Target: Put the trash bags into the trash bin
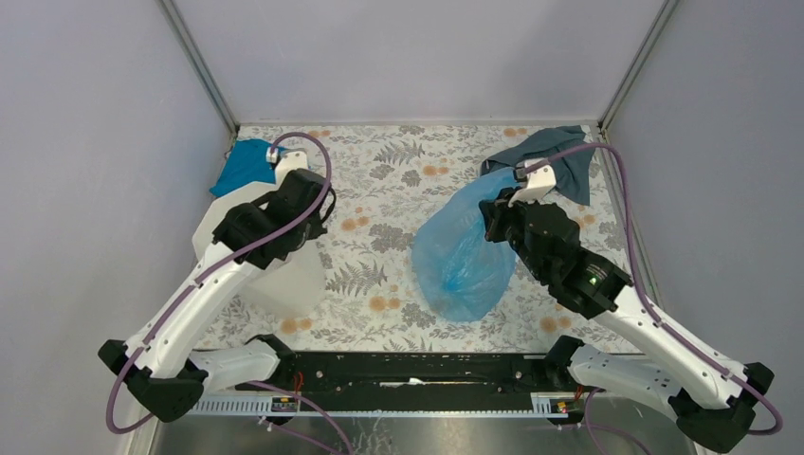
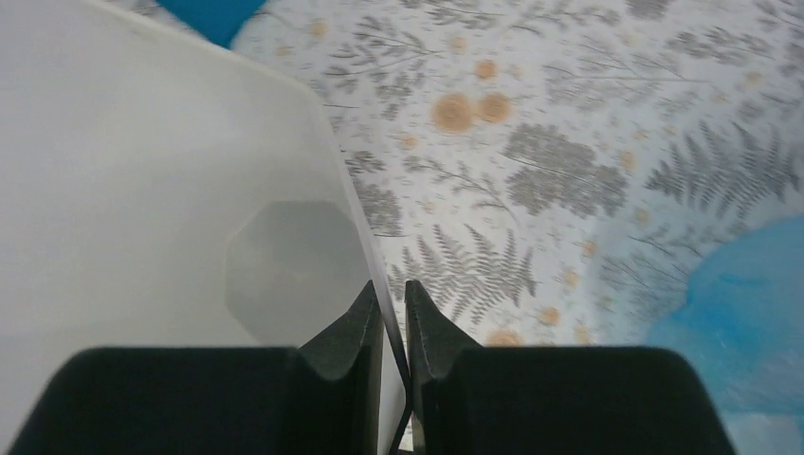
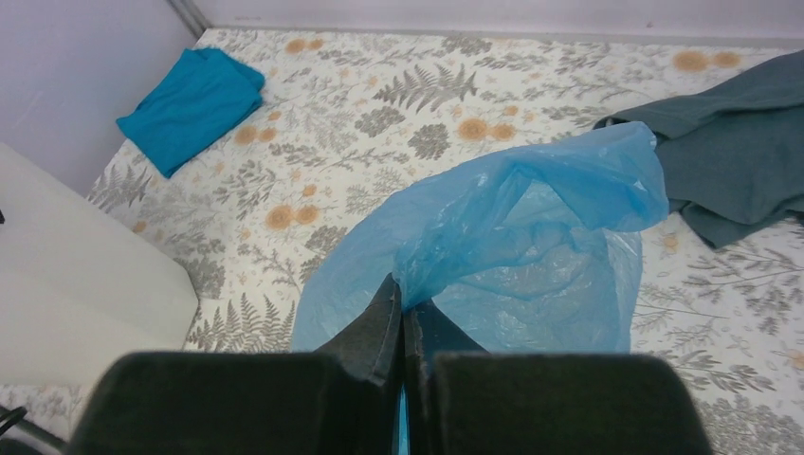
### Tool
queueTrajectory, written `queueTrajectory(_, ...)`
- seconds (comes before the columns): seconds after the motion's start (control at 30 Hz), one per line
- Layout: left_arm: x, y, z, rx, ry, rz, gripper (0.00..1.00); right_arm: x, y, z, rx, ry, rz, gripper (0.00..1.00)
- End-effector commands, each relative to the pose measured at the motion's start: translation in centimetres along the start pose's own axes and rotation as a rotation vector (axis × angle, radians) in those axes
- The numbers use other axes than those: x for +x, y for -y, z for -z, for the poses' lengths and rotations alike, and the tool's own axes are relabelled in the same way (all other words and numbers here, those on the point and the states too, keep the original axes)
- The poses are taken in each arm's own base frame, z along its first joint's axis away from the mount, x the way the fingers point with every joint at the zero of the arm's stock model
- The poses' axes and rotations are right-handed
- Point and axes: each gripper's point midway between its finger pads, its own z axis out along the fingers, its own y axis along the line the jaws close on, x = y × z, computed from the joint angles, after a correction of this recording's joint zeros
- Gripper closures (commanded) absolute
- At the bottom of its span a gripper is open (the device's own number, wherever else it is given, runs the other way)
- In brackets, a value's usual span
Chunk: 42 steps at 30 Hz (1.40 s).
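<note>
So, the left end effector (image 2: pixel 391 301) is pinching the thin white wall of the trash bin (image 2: pixel 142 190). One finger is sitting inside the pail and one outside, with the jaws nearly together on it. The left arm is reaching forward, its wrist tipping down over the rim.

The right end effector (image 3: pixel 403 296) is clamping tight on a fold of the trash bag (image 3: pixel 531 218), which is billowing out just ahead of its fingers over the floral counter (image 3: pixel 313 142). The right arm is stretching forward and inward. A teal cloth (image 3: pixel 190 104) is lying far ahead to its left, a grey-blue cloth (image 3: pixel 749 142) ahead to its right.
</note>
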Motion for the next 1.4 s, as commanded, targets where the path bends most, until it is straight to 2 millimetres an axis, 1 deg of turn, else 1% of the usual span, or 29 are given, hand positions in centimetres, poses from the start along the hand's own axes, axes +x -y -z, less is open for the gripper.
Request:
queueTrajectory(0.0,-2.6,7.4,2.6,0.355,0.012,-0.034,1.0,-4.3,1.6,2.2,0.067,0.125,-0.007,1.0)
queueTrajectory(0.07,-2.9,10.1,3.9,0.449,0.011,-0.068,1.0,-4.9,2.3,2.8,0.092,0.149,-0.004,1.0)
queueTrajectory(0.17,-1.9,14.7,5.8,0.535,0.024,-0.141,1.0,-5.8,3.2,3.6,0.123,0.183,0.009,1.0)
queueTrajectory(0.3,0.7,20.5,6.9,0.612,0.005,-0.221,1.0,-7.5,4.4,5.1,0.17,0.227,0.037,1.0)
queueTrajectory(0.4,2.8,24.0,7.3,0.66,-0.007,-0.277,1.0,-9.5,5.5,7.1,0.203,0.273,0.032,1.0)
queueTrajectory(0.43,3.6,24.9,7.5,0.667,-0.011,-0.304,1.0,-10.0,5.9,7.8,0.212,0.287,0.029,1.0)
queueTrajectory(0.47,4.2,25.6,7.3,0.657,-0.011,-0.329,1.0,-10.6,6.4,8.6,0.228,0.304,0.026,1.0)
queueTrajectory(0.6,5.4,27.5,8.4,0.709,-0.019,-0.364,1.0,-12.4,8.0,11.1,0.271,0.366,0.014,1.0)
queueTrajectory(0.67,5.9,28.5,9.3,0.766,-0.03,-0.365,1.0,-13.1,8.3,12.0,0.275,0.388,0.013,1.0)
queueTrajectory(0.73,6.1,29.1,10.0,0.808,-0.031,-0.362,1.0,-13.9,8.2,12.5,0.26,0.407,0.012,1.0)
queueTrajectory(0.77,6.1,29.4,10.2,0.825,-0.033,-0.359,0.99,-14.3,8.1,12.8,0.249,0.417,0.01,1.0)
queueTrajectory(0.8,6.2,29.7,10.5,0.839,-0.036,-0.361,0.96,-14.7,7.9,13.0,0.238,0.429,0.005,1.0)
queueTrajectory(0.87,6.2,30.0,10.8,0.86,-0.039,-0.371,0.76,-15.5,7.3,13.3,0.203,0.451,0.0,1.0)
queueTrajectory(0.97,5.3,29.6,11.6,0.878,-0.019,-0.367,0.51,-16.5,5.9,13.3,0.132,0.474,0.004,1.0)
queueTrajectory(1.03,4.1,28.8,12.4,0.889,0.016,-0.358,0.4,-17.5,4.8,13.2,0.089,0.482,0.007,1.0)
queueTrajectory(1.07,3.0,28.2,13.3,0.906,0.04,-0.34,0.32,-18.6,4.3,13.6,0.066,0.497,0.002,1.0)
queueTrajectory(1.1,2.4,27.9,13.8,0.916,0.057,-0.33,0.28,-19.3,3.6,13.6,0.037,0.503,0.006,1.0)
queueTrajectory(1.17,0.2,26.3,15.7,0.953,0.117,-0.288,0.15,-20.8,1.6,13.8,-0.048,0.515,0.016,1.0)
queueTrajectory(1.2,-0.6,25.6,16.3,0.965,0.143,-0.268,0.11,-21.6,0.6,13.8,-0.093,0.523,0.022,1.0)
queueTrajectory(1.27,-2.0,23.6,17.1,0.967,0.199,-0.225,0.05,-22.9,-2.2,13.6,-0.209,0.531,0.03,1.0)
queueTrajectory(1.33,-3.2,21.5,17.8,0.97,0.246,-0.174,0.02,-24.1,-4.9,13.3,-0.317,0.521,0.031,1.0)
queueTrajectory(1.37,-3.6,20.4,17.8,0.959,0.267,-0.148,0.01,-24.7,-6.4,13.1,-0.376,0.512,0.022,1.0)
